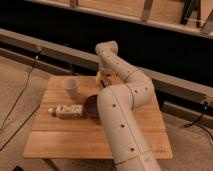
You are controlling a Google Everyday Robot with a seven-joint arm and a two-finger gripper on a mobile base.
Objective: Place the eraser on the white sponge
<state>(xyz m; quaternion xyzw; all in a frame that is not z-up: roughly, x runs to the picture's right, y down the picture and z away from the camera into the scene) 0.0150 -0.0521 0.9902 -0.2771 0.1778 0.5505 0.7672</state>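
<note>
Claw [103, 80], finger state indiscernible, low at the far edge of the wooden desk [60, 142]. Eraser and white sponge possibly hidden behind the arm [122, 110]. White cup [70, 87], dark bowl [92, 106] and lying labelled bottle [66, 111] occupy the left; the near strip lies open.

We list: wooden table [75, 140] at frame centre; white cup [70, 86] upper left; labelled bottle [66, 110] lying left; dark bowl [91, 105] beside the arm [120, 125]; gripper [104, 78] low over the table's far edge, just above centre.
</note>
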